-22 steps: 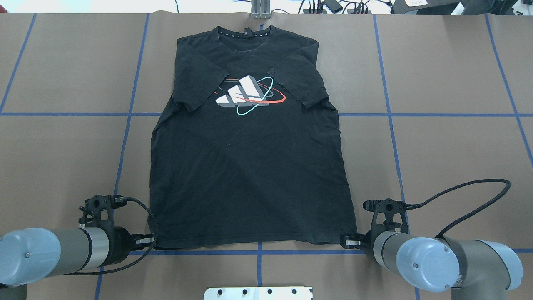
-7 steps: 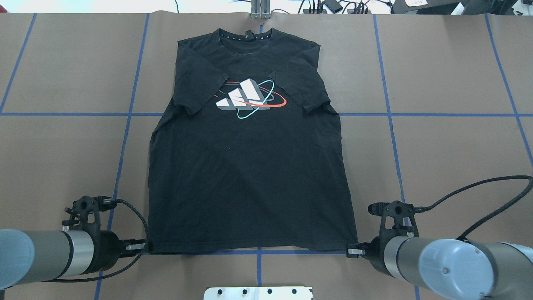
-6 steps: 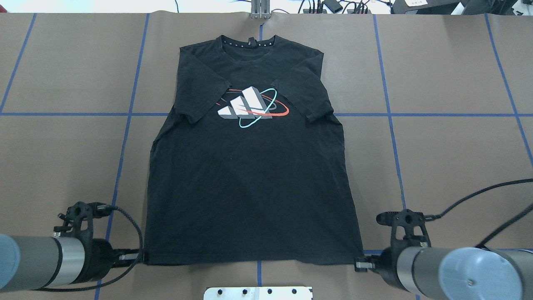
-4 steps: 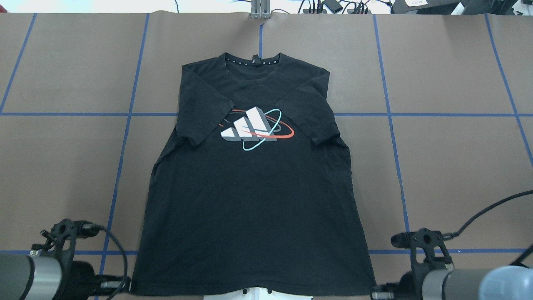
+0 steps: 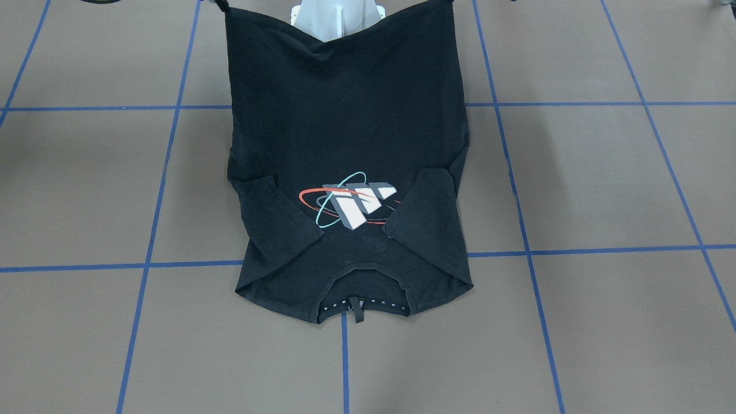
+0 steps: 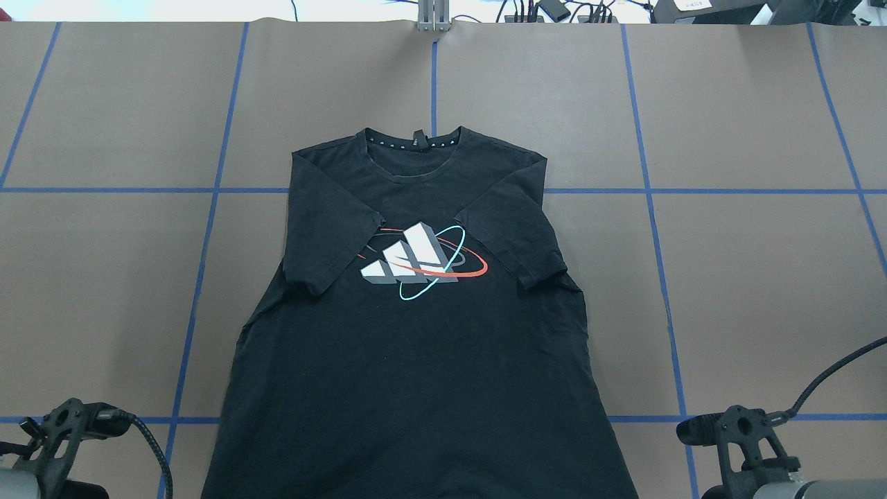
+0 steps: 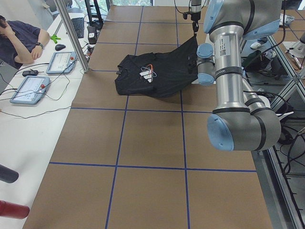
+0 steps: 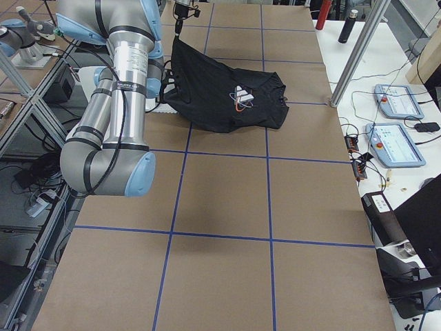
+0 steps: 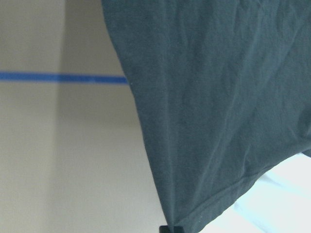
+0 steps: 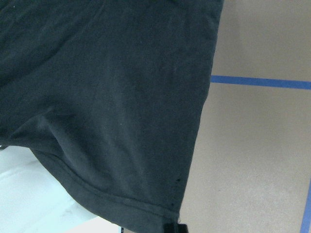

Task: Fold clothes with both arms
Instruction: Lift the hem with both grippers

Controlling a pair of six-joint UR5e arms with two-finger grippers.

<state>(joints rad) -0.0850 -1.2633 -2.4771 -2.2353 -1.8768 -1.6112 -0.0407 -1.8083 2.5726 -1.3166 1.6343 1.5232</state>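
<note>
The black T-shirt [image 6: 416,360] lies face up, collar [image 6: 414,141] at the far end, both sleeves folded in beside the chest print [image 6: 416,262]. Its collar end rests on the table; its hem [image 5: 333,43] is raised and sags between two held corners over the base. My left gripper [image 9: 167,229] is shut on the left hem corner. My right gripper [image 10: 174,227] is shut on the right hem corner. In the overhead view only the wrist mounts [image 6: 69,426] [image 6: 741,436] show at the bottom edge. The far right gripper [image 7: 194,21] holds its corner up.
The white pedestal base [image 5: 336,17] stands under the raised hem. The brown table [image 6: 762,277] carries blue tape lines. A metal post [image 6: 433,15] stands at the far edge. An operator [image 7: 19,36] and control tablets [image 7: 28,88] are beside the table's far side.
Both arms have pulled back toward the base, dragging the shirt toward the robot and lifting its hem. The grippers have left the overhead view's bottom edge.
</note>
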